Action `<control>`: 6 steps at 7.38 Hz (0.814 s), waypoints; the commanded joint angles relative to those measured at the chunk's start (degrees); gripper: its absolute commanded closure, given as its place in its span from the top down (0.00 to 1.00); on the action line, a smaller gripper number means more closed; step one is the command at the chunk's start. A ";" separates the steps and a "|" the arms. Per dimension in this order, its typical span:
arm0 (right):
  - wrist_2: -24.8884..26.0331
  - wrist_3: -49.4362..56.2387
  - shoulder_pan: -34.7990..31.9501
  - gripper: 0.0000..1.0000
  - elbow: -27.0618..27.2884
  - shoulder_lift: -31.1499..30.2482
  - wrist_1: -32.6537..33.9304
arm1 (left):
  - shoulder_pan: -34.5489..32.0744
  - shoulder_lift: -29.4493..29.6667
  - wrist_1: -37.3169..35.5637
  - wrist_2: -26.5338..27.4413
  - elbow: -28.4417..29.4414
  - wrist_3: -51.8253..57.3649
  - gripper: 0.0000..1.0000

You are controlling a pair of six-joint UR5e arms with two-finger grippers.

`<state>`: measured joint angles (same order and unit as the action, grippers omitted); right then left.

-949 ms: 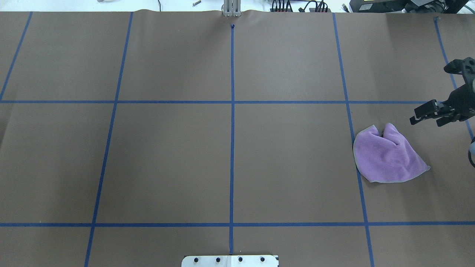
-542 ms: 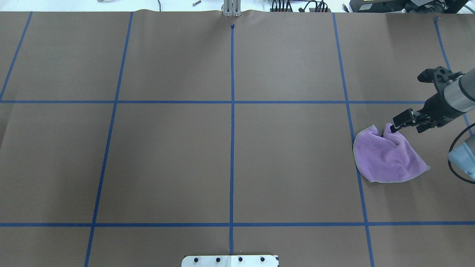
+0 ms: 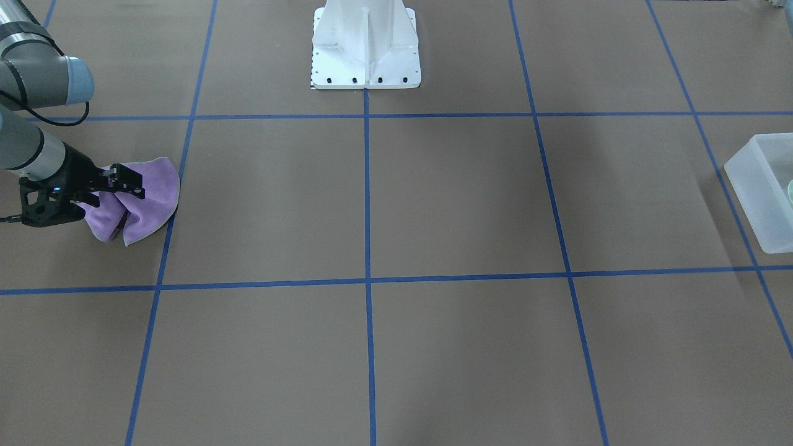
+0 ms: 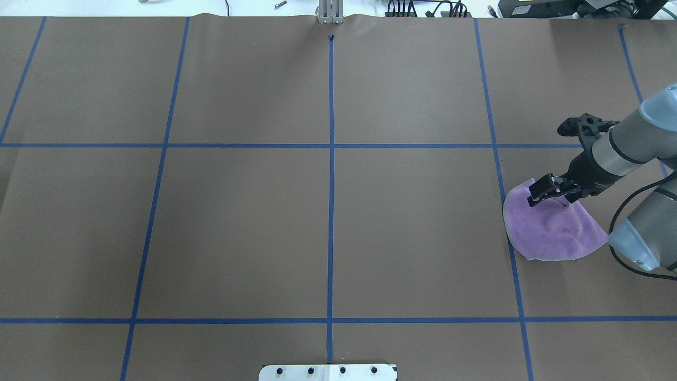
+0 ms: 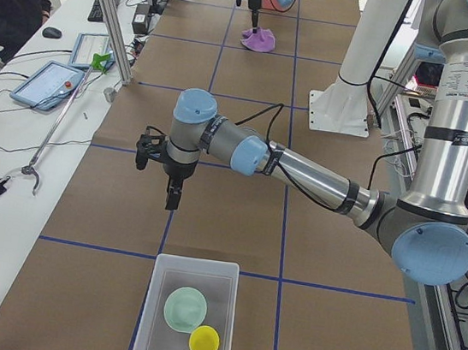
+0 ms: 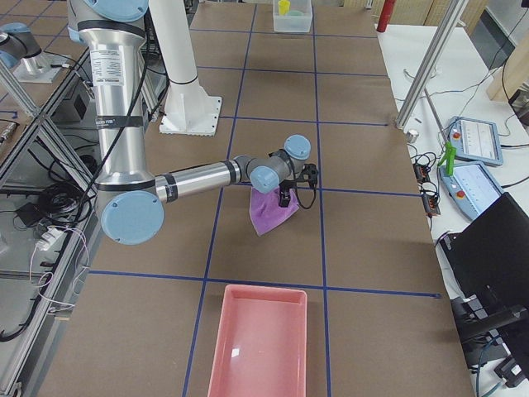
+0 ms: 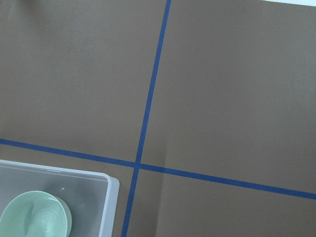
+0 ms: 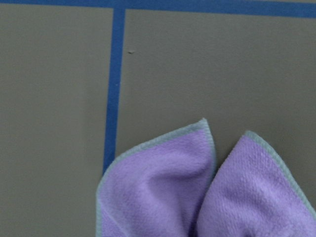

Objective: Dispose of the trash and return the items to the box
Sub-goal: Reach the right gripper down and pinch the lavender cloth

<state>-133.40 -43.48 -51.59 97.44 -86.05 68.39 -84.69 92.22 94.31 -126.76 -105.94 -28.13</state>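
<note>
The purple cloth (image 4: pixel 550 233) lies crumpled on the right of the table; it also shows in the front view (image 3: pixel 155 192) and in the right wrist view (image 8: pixel 173 187). My right gripper (image 4: pixel 545 194) is just above the cloth's far edge and looks open, with its fingers over a fold (image 3: pixel 127 195). The frosted-white box (image 5: pixel 196 262) holds the mint-green bowl (image 5: pixel 186 309) and a yellow cup (image 5: pixel 204 341). My left gripper (image 5: pixel 171 197) hangs above the table just beyond the box. It shows only in the side view, so I cannot tell whether it is open or shut. The left wrist view shows the box corner (image 7: pixel 112 202) and the bowl (image 7: pixel 37 219).
A pink tray (image 6: pixel 260 339) sits at the table's end on my right. The white robot base (image 3: pixel 365 43) stands at the middle of the near edge. The box wall (image 3: pixel 753 186) is at the front view's right edge. Blue tape lines grid the brown table.
My right arm has come in from the right edge and moved down toward the cloth's far edge. The cloth's raised fold is now partly hidden by the gripper.
</note>
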 commanded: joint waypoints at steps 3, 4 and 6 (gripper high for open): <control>1.99 -0.99 0.79 0.00 0.73 1.32 0.08 | 0.13 0.07 -0.26 -0.24 -0.32 0.00 0.99; 2.17 -0.99 -0.87 0.00 2.74 0.88 0.16 | 0.14 0.07 -0.27 -0.24 -0.32 0.00 0.99; 0.34 -1.08 -6.92 0.00 9.66 -2.52 0.87 | 0.14 0.07 -0.35 -0.24 -0.50 0.00 0.99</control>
<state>-132.04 -44.49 -55.06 102.94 -86.38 69.00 -84.55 92.29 94.03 -127.00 -106.31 -28.12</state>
